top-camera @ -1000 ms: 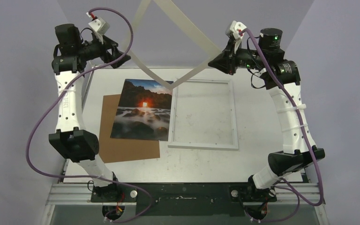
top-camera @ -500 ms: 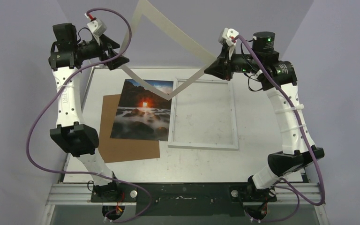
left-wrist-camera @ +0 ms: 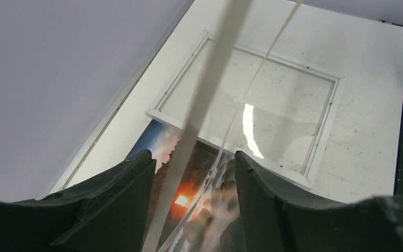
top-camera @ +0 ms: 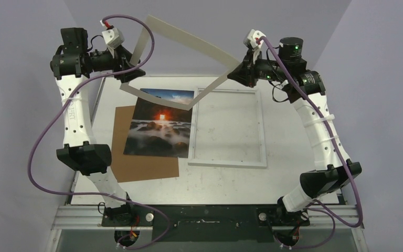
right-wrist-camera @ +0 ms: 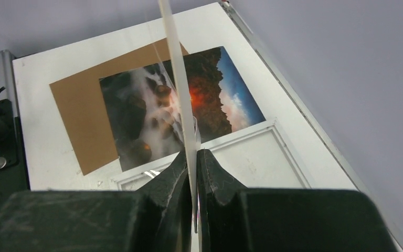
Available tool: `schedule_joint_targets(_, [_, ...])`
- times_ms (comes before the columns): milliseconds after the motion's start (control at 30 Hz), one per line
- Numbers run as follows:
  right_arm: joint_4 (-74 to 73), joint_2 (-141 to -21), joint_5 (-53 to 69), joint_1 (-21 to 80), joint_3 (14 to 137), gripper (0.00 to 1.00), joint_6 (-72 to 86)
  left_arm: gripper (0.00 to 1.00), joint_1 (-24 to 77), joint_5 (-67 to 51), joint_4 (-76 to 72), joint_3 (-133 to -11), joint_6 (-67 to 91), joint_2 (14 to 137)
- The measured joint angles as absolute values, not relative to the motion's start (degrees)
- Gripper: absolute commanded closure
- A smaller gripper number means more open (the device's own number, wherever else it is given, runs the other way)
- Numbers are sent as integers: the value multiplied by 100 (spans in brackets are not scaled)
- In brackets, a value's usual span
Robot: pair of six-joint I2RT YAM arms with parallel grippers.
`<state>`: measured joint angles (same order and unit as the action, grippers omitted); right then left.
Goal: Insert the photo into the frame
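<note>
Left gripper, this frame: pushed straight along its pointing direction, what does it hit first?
The pale mat strip, which runs between the left gripper's open jaws; past it, probably the photo, depth unclear.

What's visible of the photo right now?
The photo is a glossy rectangular print: dark mountains, white mist, orange-red glow, blue sky at the far end. It lies flat, image up, partly on the brown cardboard board, its right edge along the frame. Nothing grips it.
</note>
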<state>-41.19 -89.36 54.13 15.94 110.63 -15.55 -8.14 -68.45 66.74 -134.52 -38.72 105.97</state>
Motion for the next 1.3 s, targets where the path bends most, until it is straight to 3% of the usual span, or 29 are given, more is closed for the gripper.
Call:
schedule_joint_targets(67, [-3863,-8936,5231,1594,10936,94,-1328,66,-814,-6842,6783,-13452,-3953,10597])
schedule_joint_targets(200, [-3465,-8936,5000,1584,10881,90,-906,73,-819,-6840,6823,-13356,-4005,10549])
schedule_joint_targets(300, [-3205,-8936,4995,1584,10881,82,-642,90,-819,-6842,6667,-12967,-3885,10318])
schedule_joint_targets(367, [-2971,-8936,5035,1584,10840,61,-445,99,-819,-6847,6396,-12665,-3675,10125])
schedule_joint_targets(433, [-2637,-8908,5076,1584,10678,42,-217,100,-819,-6869,5878,-12145,-3293,9810])
schedule_joint_targets(533, [-2248,-8871,5078,1584,10348,27,62,100,-819,-6956,4650,-11166,-2368,9192])
schedule_joint_targets(700, [-1485,-8860,5162,1516,9800,19,574,100,-825,-7275,1485,-9841,141,8361])
schedule_joint_targets(867, [370,-8840,5559,1197,8715,18,1874,100,-823,-7483,-639,-9684,1927,8206])
schedule_joint_targets(1033, [2091,-8930,5907,1007,8023,17,3155,100,-823,-7640,-1321,-9684,2624,8036])
schedule_joint_targets(1300, [5476,-9841,6475,1066,8484,10,5433,100,-744,-7881,-1619,-9821,3037,7780])
